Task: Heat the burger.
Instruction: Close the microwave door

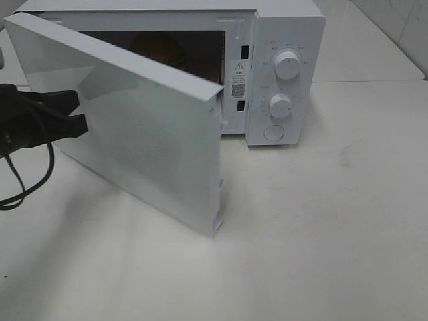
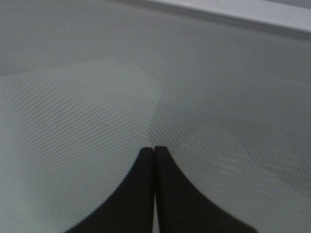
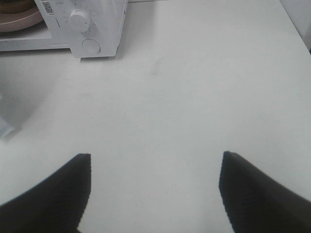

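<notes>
The burger (image 1: 158, 48) shows dimly as a brown round shape inside the white microwave (image 1: 284, 73), behind the half-open door (image 1: 147, 134). In the right wrist view the rim of a pink plate (image 3: 19, 18) shows inside the oven cavity. My left gripper (image 1: 79, 112) is shut, with its black tips (image 2: 154, 148) against the door's meshed outer face and nothing between them. My right gripper (image 3: 155, 165) is open over bare table, well to the front right of the microwave and out of the exterior view.
Two knobs (image 1: 287, 67) and a round button (image 1: 274, 132) sit on the microwave's control panel. The door swings out toward the front right. A black cable (image 1: 30, 180) loops under the left arm. White table (image 1: 334, 234) spreads to the right and front.
</notes>
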Robot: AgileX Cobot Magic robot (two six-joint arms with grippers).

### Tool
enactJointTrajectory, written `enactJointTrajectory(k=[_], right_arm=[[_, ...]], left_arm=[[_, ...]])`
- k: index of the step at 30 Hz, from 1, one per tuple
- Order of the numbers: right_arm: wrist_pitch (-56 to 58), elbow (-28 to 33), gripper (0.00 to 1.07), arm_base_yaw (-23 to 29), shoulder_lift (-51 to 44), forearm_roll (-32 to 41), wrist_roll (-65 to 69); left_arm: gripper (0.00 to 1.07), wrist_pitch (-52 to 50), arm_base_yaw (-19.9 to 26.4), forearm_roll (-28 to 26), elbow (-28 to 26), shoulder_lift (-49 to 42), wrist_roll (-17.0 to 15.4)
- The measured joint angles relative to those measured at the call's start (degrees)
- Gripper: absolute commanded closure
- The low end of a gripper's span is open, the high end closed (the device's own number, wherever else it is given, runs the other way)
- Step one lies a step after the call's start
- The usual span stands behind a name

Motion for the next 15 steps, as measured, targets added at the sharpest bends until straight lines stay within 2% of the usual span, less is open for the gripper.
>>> enactJointTrajectory(k=[1, 3, 5, 8, 13, 15], right_arm=[[0.00, 0.00, 0.35, 0.00, 0.00, 0.00, 0.00], [0.00, 0.00, 0.35, 0.00, 0.00, 0.00, 0.00], [0.00, 0.00, 0.35, 0.00, 0.00, 0.00, 0.00], [0.00, 0.00, 0.35, 0.00, 0.00, 0.00, 0.00], [0.00, 0.00, 0.35, 0.00, 0.00, 0.00, 0.00], [0.00, 0.00, 0.35, 0.00, 0.00, 0.00, 0.00]], left_arm=[[1.07, 0.00, -1.95, -0.57, -1.43, 1.20, 0.34], [1.07, 0.00, -2.92, -1.20, -2.12, 1.83, 0.74], [1.07, 1.26, -6.47, -4.07, -5.16, 4.24, 1.95], [1.07, 2.12, -7.51, -4.81, -6.19, 4.93, 2.52], [1.07, 6.07, -13.46, -9.85, -12.95, 9.05, 6.47], [1.07, 6.13, -14.09, -10.77, -13.92, 9.68, 6.65]])
